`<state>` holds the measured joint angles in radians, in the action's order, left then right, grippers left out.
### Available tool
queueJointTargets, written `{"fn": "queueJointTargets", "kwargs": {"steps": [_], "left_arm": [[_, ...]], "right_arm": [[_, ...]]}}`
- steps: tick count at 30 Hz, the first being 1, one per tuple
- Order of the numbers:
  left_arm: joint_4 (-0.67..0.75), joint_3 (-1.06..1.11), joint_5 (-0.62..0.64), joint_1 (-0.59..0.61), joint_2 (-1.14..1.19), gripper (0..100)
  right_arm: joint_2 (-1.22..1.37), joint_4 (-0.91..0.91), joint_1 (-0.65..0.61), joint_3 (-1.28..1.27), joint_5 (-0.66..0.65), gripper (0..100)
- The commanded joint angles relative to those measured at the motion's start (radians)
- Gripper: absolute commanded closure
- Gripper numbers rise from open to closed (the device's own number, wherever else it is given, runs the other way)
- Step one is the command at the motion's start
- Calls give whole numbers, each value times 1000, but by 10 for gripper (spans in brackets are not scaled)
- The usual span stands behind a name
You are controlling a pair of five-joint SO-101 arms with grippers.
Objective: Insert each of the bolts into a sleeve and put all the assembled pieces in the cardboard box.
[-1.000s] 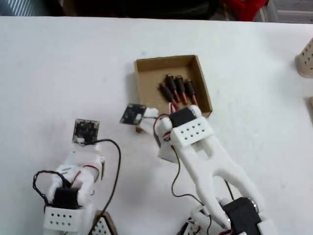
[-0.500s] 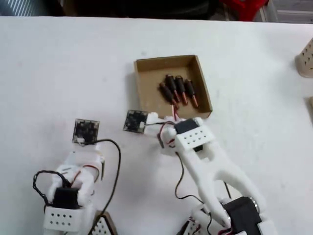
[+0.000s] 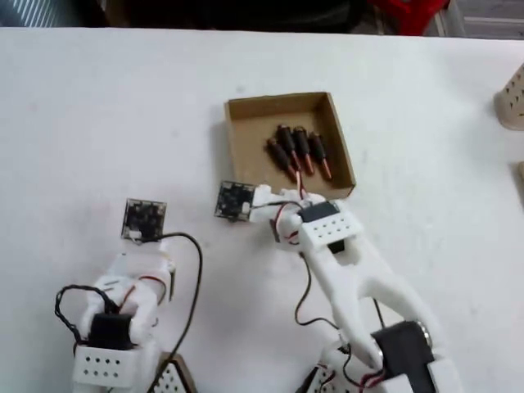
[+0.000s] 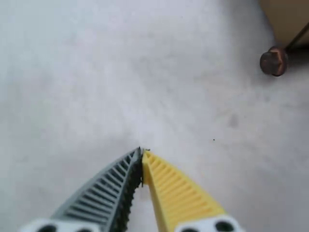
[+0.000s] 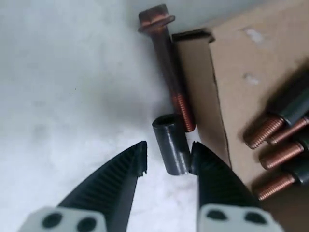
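Beside the cardboard box [image 5: 251,58], the right gripper [image 5: 169,150] is spread wide around the sleeve [image 5: 173,145], maybe touching it. A crooked squeeze could push it into the bolt [image 5: 166,63]. The left gripper [image 4: 141,154] is pinched together, empty.

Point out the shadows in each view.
Right wrist view: the bolt and sleeve throw soft dark shadows on the table beside the cardboard box. Left wrist view: shade pools around the bolt's head. High view: faint shade under the right arm.
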<state>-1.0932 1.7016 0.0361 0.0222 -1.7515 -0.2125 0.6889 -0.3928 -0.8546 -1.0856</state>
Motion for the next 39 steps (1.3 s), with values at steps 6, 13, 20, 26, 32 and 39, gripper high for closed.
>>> {"fn": "queueJointTargets", "kwargs": {"steps": [6, 13, 20, 26, 32, 39], "left_arm": [[-6, -5, -11, 10, -18, 976], [-6, -5, -11, 10, -18, 976], [-6, -5, -11, 10, -18, 976], [-6, -5, -11, 10, -18, 976], [-6, -5, -11, 10, -18, 976], [-6, -5, -11, 10, -18, 976]], "right_arm": [[188, 12, 7, 143, -11, 865], [239, 85, 7, 209, -12, 869], [246, 130, 4, 212, -11, 980], [240, 163, 7, 207, -3, 982], [176, 268, 5, 216, 169, 982], [-44, 361, 35, 206, 577, 982]]}}
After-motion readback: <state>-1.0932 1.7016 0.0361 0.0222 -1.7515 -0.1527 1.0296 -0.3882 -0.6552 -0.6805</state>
